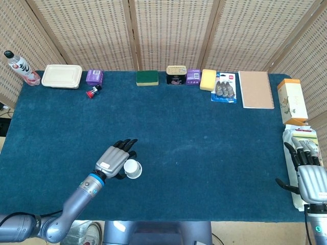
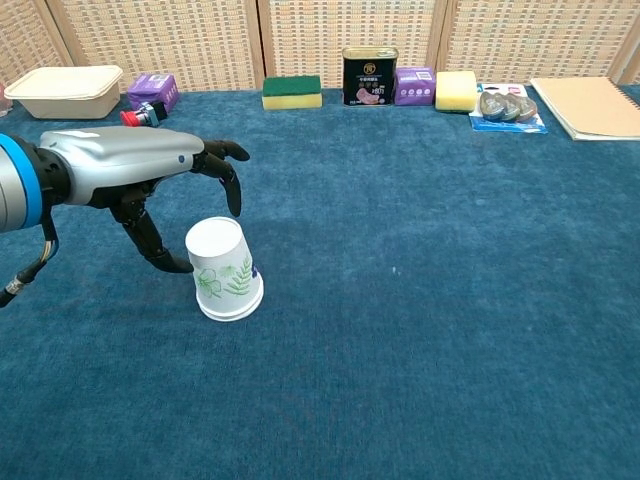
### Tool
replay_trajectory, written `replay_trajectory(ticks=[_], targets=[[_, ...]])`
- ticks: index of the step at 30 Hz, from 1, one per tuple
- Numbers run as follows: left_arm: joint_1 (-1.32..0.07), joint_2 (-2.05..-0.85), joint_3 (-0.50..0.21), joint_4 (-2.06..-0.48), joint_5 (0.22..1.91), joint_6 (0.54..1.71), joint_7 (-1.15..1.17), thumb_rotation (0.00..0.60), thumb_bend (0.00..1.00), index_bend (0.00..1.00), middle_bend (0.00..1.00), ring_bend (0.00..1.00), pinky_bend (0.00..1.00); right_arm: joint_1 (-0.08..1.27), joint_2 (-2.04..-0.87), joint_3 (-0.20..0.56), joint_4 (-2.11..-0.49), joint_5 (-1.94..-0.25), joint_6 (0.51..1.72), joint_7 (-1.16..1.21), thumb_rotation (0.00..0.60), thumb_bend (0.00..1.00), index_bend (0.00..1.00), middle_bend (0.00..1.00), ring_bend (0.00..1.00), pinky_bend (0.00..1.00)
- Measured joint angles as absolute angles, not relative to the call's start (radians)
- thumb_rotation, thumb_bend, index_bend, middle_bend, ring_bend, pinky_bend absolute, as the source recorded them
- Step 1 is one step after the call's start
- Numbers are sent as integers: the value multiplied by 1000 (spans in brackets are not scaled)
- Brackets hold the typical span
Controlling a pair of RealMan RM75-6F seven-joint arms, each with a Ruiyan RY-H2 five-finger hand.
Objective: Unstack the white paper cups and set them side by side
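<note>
A white paper cup stack (image 2: 225, 268) with a green leaf print stands upside down on the blue tablecloth, seen from above as a white disc (image 1: 133, 168) in the head view. My left hand (image 2: 150, 180) hovers just left of it, fingers extended past its far side and thumb reaching down beside its wall, holding nothing. In the head view the left hand (image 1: 115, 159) overlaps the cup's left side. My right hand (image 1: 307, 176) rests open at the table's right edge, far from the cup.
Along the far edge stand a bottle (image 1: 19, 67), a lidded container (image 1: 62, 76), purple boxes (image 1: 94, 77), a sponge (image 1: 147, 78), a tin (image 1: 176, 75), a yellow sponge (image 1: 208, 79) and a notebook (image 1: 255, 89). A packet (image 1: 294, 148) lies by the right hand.
</note>
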State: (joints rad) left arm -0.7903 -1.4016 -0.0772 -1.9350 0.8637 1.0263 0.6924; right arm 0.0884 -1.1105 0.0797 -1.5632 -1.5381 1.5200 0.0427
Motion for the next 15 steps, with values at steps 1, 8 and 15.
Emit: replay_trajectory(ticks=[1, 8, 15], targets=[[-792, -1402, -76, -1935, 861, 1028, 693, 600, 181, 327, 0, 0, 104, 88, -1111, 80, -1563, -1538, 1520, 43, 600, 0, 74, 0, 27, 23], [-804, -1402, -68, -1932, 848, 1034, 690, 600, 220, 331, 0, 0, 104, 89, -1111, 78, -1563, -1540, 1518, 43, 600, 0, 75, 0, 27, 23], [-811, -1404, -63, -1931, 841, 1043, 686, 600, 240, 358, 0, 0, 104, 90, -1111, 78, -1563, -1540, 1517, 41, 600, 0, 74, 0, 27, 23]])
